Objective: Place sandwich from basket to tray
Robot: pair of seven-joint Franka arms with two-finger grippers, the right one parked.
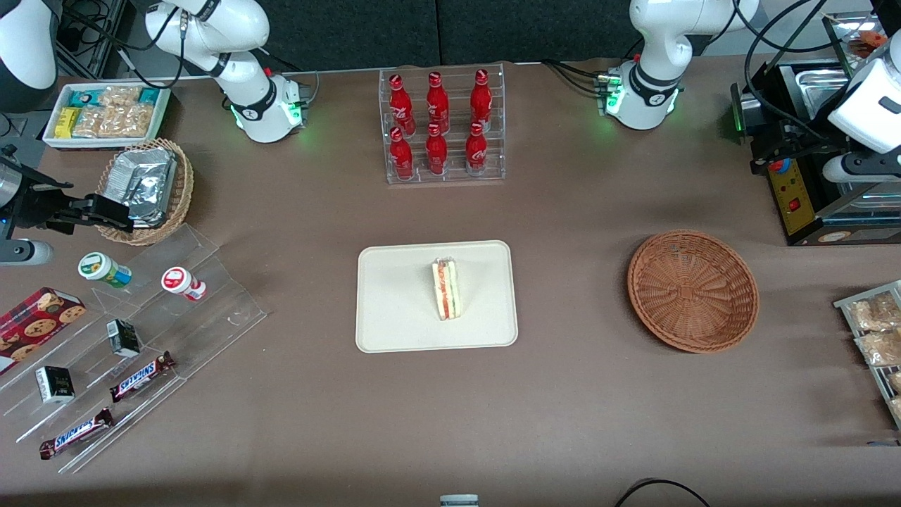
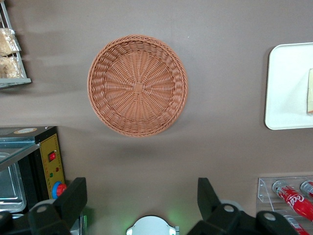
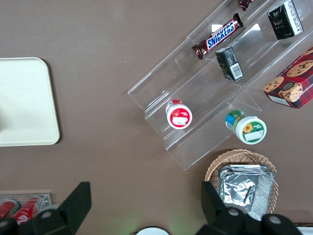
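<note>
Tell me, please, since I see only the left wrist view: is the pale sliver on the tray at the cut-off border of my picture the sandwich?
Observer: Yes. The front view shows the whole sandwich lying near the middle of the tray, with its red and green filling showing.
Operator: Is anything else on the tray?
Observer: No. Bare tray shows all round the sandwich.
Operator: I see the fingers open and empty. Where does the gripper hang?
Observer: It hangs farther from the front camera than the basket, up by the black appliance at the working arm's end of the table.
</note>
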